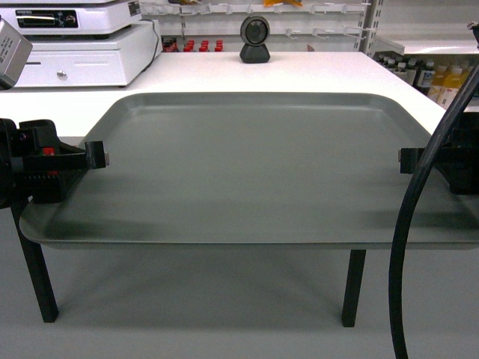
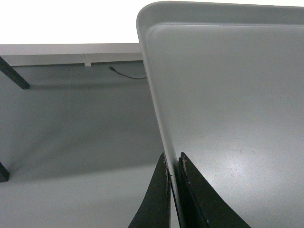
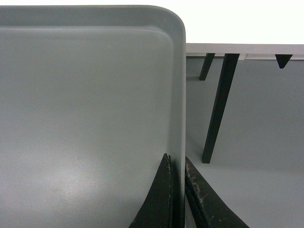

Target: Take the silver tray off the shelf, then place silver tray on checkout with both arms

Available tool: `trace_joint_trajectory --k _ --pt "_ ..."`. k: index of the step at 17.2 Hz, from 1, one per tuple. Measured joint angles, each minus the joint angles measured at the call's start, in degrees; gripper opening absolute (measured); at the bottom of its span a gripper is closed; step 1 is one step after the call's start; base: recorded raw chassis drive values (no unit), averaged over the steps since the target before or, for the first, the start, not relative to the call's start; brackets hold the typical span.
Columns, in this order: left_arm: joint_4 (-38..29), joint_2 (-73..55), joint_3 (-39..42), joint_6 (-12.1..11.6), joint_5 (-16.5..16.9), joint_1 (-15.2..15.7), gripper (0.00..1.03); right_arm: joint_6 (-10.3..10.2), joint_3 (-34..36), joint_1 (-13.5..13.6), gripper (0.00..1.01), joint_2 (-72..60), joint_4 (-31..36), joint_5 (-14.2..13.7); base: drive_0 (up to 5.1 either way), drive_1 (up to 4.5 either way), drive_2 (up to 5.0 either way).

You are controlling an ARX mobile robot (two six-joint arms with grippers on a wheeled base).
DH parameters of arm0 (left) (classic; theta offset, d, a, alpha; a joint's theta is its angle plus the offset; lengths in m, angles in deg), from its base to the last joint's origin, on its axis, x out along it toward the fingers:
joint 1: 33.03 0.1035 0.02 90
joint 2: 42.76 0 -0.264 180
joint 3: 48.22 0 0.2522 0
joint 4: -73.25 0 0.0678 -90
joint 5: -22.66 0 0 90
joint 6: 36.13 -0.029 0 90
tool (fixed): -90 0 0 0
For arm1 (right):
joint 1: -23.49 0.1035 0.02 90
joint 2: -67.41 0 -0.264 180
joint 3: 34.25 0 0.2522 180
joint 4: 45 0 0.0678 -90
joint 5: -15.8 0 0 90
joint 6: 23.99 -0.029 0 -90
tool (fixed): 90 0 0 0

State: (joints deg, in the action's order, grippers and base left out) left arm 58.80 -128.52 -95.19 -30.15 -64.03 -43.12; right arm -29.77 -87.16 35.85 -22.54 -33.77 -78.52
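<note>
The silver tray is a wide matte grey tray held level in front of me. Its far edge hangs over the near side of the white checkout, its near half over the floor. My left gripper is shut on the tray's left rim, one finger on each side of it. On the opposite side my right gripper is shut on the right rim the same way. The left wrist view shows the left gripper pinching the rim, and the right wrist view shows the right gripper likewise. The shelf the tray came from is out of view.
A black round-headed scanner stands at the back of the checkout, a white cash register at its back left. Dark table legs stand below. Store shelving with bottles lies behind on the right. A thick black cable crosses the right foreground.
</note>
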Motion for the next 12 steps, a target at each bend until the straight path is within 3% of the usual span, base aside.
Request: trace_joint_trajectory --k 6,12 --pt "0.0 0.0 0.0 0.0 0.0 0.0 0.04 0.0 0.0 0.0 0.03 0.0 0.0 0.0 0.0 0.18 -0.2" --pt "0.0 0.0 0.0 0.0 0.0 0.0 0.04 0.0 0.0 0.0 0.03 0.0 0.0 0.0 0.0 4.13 -4.0"
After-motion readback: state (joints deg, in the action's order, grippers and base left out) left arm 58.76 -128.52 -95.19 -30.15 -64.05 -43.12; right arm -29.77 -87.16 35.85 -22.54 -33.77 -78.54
